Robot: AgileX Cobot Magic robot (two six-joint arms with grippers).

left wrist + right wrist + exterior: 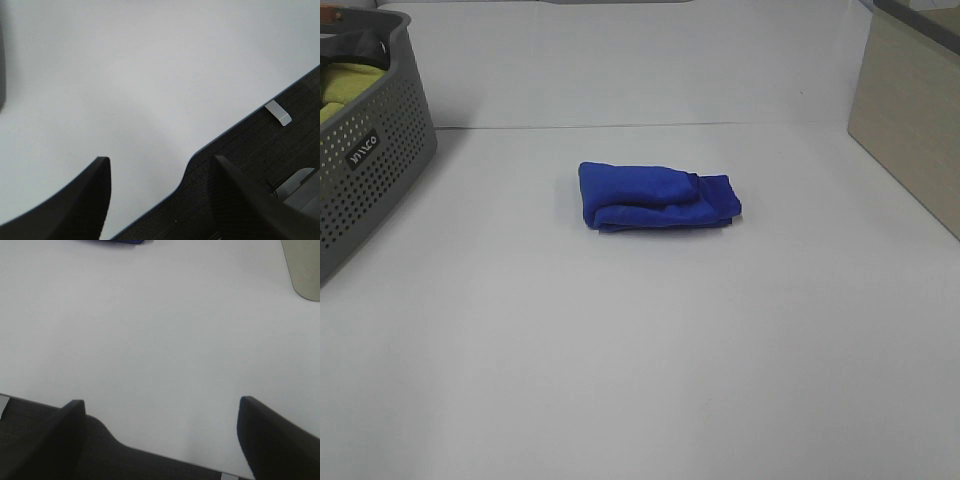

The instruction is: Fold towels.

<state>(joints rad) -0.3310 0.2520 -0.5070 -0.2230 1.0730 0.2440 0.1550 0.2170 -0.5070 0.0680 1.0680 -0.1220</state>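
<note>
The royal-blue towel (655,198) lies folded into a small thick bundle in the middle of the white table (640,350). A sliver of it shows at the edge of the right wrist view (112,241). Neither gripper shows in the exterior high view. My left gripper (160,200) is open and empty, over the table's front edge. My right gripper (160,440) is open and empty, near the front edge, well short of the towel.
A grey perforated basket (365,165) holding a yellow-green cloth (345,85) stands at the far left. A beige box (910,110) stands at the far right and shows in the right wrist view (305,267). Dark flooring (260,165) lies beyond the table edge.
</note>
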